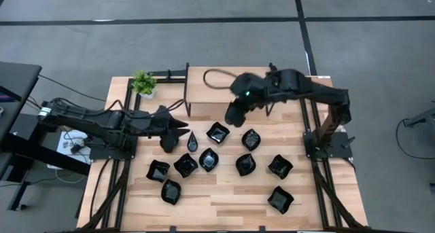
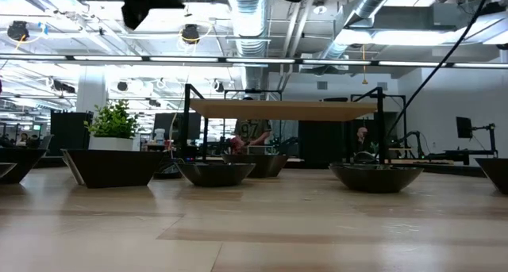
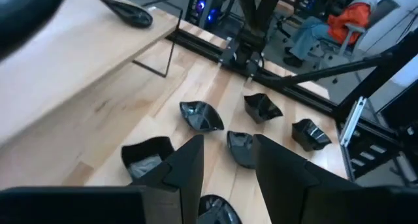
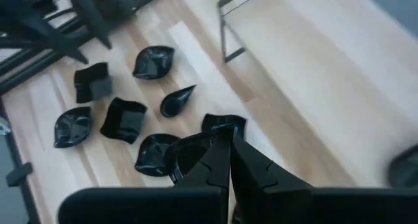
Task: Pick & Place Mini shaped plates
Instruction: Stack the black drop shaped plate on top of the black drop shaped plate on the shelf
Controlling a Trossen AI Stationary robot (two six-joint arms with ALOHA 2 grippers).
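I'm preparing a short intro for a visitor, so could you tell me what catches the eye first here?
Small glossy black dishes lie scattered across the pale wooden table. Two dark arms reach in above them: the left end effector open, the right end effector shut. A small green potted plant stands at a far corner.

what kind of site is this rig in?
Likely an open-plan robotics lab or workshop: exposed ceiling ducts, a polished concrete floor, and more tables and equipment behind the wooden table; a seated person is nearby.
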